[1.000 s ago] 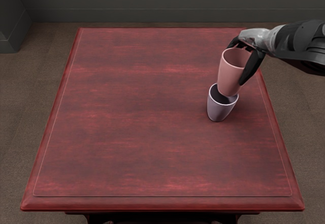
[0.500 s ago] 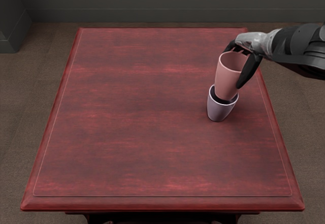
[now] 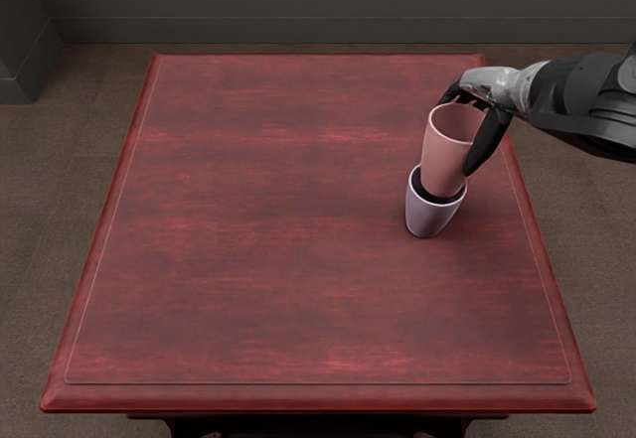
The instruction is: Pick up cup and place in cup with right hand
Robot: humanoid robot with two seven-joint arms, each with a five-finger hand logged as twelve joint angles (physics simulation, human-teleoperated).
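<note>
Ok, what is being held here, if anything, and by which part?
The pink cup, held near its rim by the right hand.

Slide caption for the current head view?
Right hand holds the pink cup over the mouth of the lavender cup.

I can read no text, label, brand, number or sign anywhere in my view.
</note>
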